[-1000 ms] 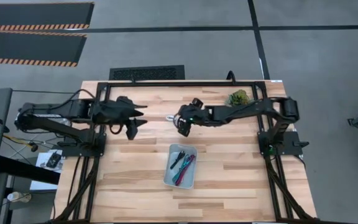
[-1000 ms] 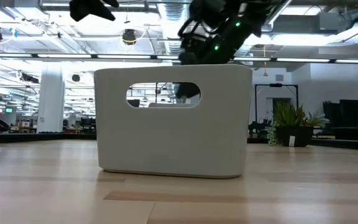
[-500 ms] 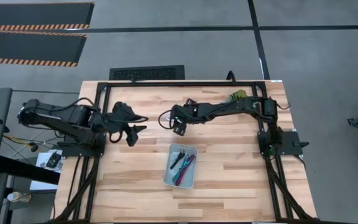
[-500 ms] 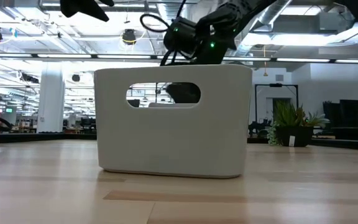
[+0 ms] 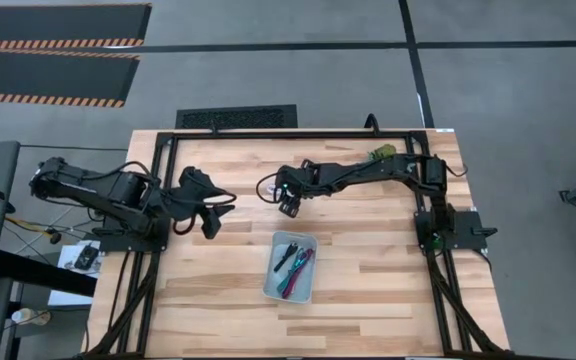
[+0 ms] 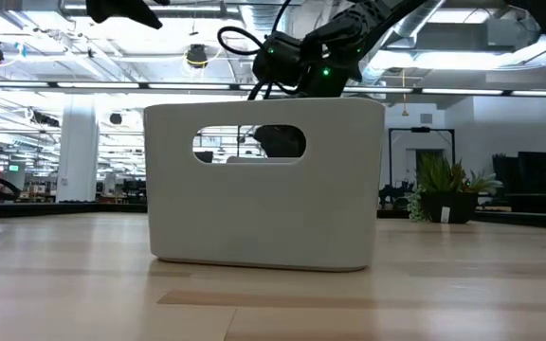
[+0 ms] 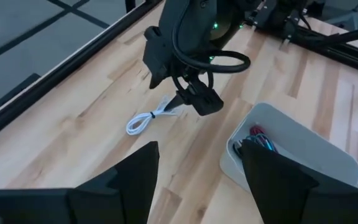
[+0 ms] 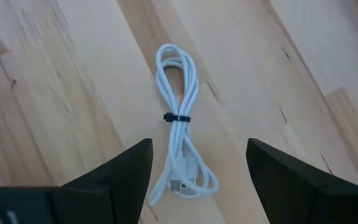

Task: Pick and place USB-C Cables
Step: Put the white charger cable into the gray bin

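The white USB-C cable (image 8: pixel 180 130) lies flat on the wood as a small bundle, cinched by a black tie (image 8: pixel 177 118). In the left wrist view the white cable (image 7: pixel 148 118) sits left of the tray. My right gripper (image 8: pixel 197 186) hovers over it, open, one finger to each side, touching nothing. The right gripper (image 5: pixel 286 195) stands at the table's middle, far of the tray (image 5: pixel 290 266). The black, magenta-red and teal-blue cables (image 5: pixel 293 268) lie in the tray. My left gripper (image 5: pixel 213 210) is open and waits at the table's left.
The white tray's near wall (image 6: pixel 263 189), with an oval handle cutout, fills the low view. A green leafy clump (image 5: pixel 383 155) sits at the far right under the right arm. A black frame rail (image 5: pixel 298 133) runs along the far edge. Bare wood lies around the white cable.
My right gripper has moved down toward the white cable, and stayed open. My left gripper has moved slightly toward the near edge. The white cable has not moved.
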### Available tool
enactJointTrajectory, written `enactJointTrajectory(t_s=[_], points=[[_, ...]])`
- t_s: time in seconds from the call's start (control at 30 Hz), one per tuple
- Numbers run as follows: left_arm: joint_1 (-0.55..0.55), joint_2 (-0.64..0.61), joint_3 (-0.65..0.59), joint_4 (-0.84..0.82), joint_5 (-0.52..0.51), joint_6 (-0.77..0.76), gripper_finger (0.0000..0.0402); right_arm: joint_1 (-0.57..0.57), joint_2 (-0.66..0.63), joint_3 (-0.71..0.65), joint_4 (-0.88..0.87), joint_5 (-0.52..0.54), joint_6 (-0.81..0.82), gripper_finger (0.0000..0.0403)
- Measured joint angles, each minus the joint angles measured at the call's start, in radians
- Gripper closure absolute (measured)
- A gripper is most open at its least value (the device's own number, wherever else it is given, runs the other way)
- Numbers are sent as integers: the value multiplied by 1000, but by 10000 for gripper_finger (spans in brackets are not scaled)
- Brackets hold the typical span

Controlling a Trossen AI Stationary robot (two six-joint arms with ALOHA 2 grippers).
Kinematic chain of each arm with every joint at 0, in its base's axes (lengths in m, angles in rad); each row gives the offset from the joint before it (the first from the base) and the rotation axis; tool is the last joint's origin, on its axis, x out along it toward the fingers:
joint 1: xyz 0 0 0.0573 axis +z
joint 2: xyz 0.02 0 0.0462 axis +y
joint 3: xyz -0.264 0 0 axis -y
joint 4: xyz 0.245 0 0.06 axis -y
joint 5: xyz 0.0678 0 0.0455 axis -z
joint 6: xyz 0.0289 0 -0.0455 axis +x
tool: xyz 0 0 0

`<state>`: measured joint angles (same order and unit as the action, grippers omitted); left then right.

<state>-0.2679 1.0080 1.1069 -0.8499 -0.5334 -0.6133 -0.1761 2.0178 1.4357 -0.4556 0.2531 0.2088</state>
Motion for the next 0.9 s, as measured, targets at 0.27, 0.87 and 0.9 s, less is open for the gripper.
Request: enactJointTrajectory(t_s=[0.27, 0.87, 0.9], points=[[-21, 0, 0, 1, -7, -20, 184, -2, 27, 1, 11, 21, 29, 119], [-41, 0, 0, -9, -40, -27, 184, 6, 108, 4, -6, 11, 56, 137], [-41, 0, 0, -9, -42, -27, 184, 6, 108, 4, -11, 10, 56, 144]])
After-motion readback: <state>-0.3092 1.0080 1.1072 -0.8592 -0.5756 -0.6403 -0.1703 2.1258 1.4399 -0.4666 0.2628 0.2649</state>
